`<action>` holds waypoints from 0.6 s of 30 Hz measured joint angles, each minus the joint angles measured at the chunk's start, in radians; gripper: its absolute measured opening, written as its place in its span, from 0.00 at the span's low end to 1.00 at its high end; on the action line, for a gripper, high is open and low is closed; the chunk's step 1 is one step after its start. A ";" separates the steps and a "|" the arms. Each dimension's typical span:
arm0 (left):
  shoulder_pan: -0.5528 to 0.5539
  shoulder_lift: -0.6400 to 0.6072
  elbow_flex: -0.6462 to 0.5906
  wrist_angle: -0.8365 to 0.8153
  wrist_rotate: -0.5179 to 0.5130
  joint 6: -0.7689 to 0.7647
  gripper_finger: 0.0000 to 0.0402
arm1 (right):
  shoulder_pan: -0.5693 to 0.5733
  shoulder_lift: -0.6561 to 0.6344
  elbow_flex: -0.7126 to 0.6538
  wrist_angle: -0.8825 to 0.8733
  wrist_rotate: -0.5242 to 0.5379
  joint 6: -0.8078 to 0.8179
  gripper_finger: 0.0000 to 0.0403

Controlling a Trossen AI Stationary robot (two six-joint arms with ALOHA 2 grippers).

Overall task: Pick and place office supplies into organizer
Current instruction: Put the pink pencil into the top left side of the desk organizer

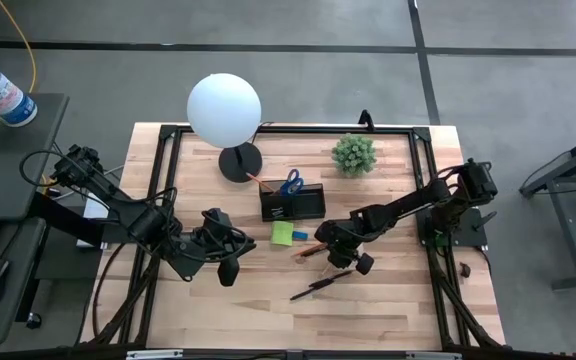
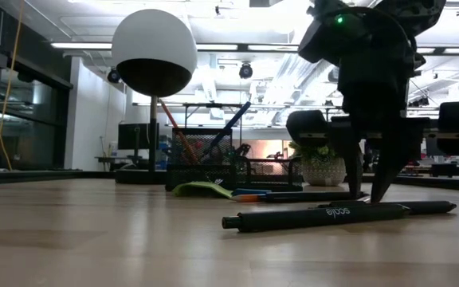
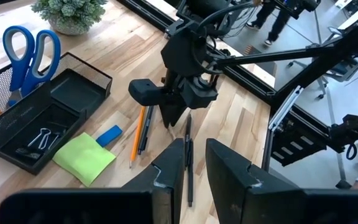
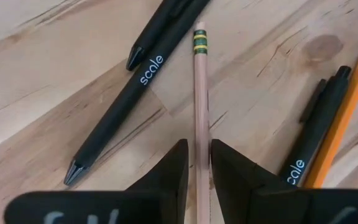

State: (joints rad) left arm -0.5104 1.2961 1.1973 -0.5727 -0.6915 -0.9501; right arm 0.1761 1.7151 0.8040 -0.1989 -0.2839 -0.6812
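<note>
Room: concrete floor surrounded the pale wooden counter (image 1: 268, 300); the low view alone looked level into an office with ceiling lights and desks.
Counter: a white globe lamp (image 1: 224, 110) and a small potted plant (image 1: 353, 154) stood toward the far edge.
Organizer: the dark mesh organizer (image 1: 293, 203) sat near the middle, right of the lamp base, with blue-handled scissors (image 1: 290, 183) upright in it.
Left wrist view: tiny clips (image 3: 37, 138) lay in a tray of the organizer; a green sticky-note pad (image 3: 84, 158) and a small blue block (image 3: 109, 135) lay just beside it on the near side.
Right wrist view: a plain wooden pencil (image 4: 200, 106) ran straight between the fingers (image 4: 232, 174), a black pen (image 4: 129, 93) printed "scale" on one side, another black pen (image 4: 316, 134) and an orange pencil (image 4: 340, 121) on the other.
Right gripper (image 1: 340, 258): down at the counter right of the pad, fingers narrow and closing on the wooden pencil.
Left gripper (image 1: 230, 268): waited above the counter left of the pad, fingers narrowly apart with nothing between.
</note>
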 joint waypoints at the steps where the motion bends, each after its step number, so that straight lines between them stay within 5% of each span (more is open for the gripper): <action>1: 0.000 0.000 0.000 -0.001 0.000 0.000 0.14 | -0.001 0.006 0.000 0.001 -0.001 0.000 0.15; 18: 0.000 0.000 0.000 -0.002 -0.008 0.002 0.14 | -0.001 0.010 0.001 0.002 0.012 0.028 0.01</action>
State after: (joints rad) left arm -0.5102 1.2961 1.1973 -0.5743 -0.6992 -0.9478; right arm 0.1753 1.7252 0.8047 -0.1970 -0.2715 -0.6537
